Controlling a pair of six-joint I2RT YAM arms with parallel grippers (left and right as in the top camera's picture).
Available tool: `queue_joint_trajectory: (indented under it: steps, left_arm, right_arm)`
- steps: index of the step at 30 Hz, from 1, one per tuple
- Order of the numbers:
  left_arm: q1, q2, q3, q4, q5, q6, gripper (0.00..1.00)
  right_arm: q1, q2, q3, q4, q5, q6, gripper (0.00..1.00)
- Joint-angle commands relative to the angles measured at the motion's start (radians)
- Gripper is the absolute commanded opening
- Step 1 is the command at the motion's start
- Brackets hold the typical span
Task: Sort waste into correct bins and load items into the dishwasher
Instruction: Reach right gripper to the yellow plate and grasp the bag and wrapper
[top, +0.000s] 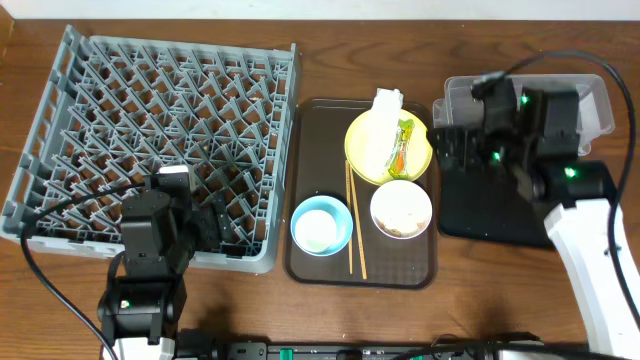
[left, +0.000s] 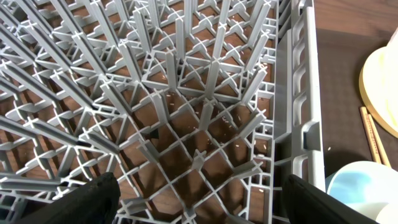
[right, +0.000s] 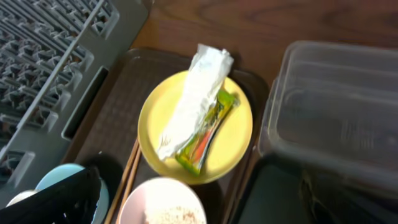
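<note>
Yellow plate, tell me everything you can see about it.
The yellow plate is round, shallow and smooth, pale yellow, plastic by the look of it. It lies flat at the far end of the brown tray, on the side nearer the clear tub. A crumpled white napkin lies lengthwise across it, overhanging the far rim, with a green-and-orange wrapper alongside. The chopsticks end at its near rim; whether they touch is unclear. No gripper touches the plate.

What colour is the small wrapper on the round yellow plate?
Small wrapper: green and orange; right wrist view.
</note>
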Motion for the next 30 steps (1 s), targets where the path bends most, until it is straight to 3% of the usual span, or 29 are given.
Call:
queue_joint_trajectory:
  steps: [1, 4, 7, 10, 17, 21, 30]
  left_arm:
    - [-0.002, -0.001, 0.023, 0.001, 0.005, -0.002, 0.87]
    - [-0.002, -0.001, 0.023, 0.001, 0.005, -0.002, 0.86]
    - [-0.002, -0.001, 0.023, 0.002, 0.005, -0.002, 0.86]
    - [-0.002, -0.001, 0.023, 0.002, 0.005, -0.002, 0.87]
    - [-0.002, -0.001, 0.023, 0.002, 0.005, -0.002, 0.86]
    - [-0.002, -0.001, 0.023, 0.001, 0.005, -0.002, 0.86]
    - [-0.002, -0.001, 0.023, 0.001, 0.005, -0.002, 0.86]
  right_arm:
    - [0.010, 0.051, 0.032, 0.058, -0.082, 0.019, 0.99]
    - [0.014, 0.082, 0.033, 0.111, -0.144, 0.027, 0.99]
    - [0.039, 0.108, 0.033, 0.118, -0.034, 0.052, 0.95]
    - [0.111, 0.155, 0.033, 0.105, 0.134, 0.061, 0.80]
    - [0.245, 0.283, 0.033, 0.109, 0.306, 0.111, 0.82]
    - [0.266, 0.370, 0.033, 0.108, 0.396, 0.232, 0.82]
    - [0.266, 0.517, 0.033, 0.129, 0.389, 0.360, 0.77]
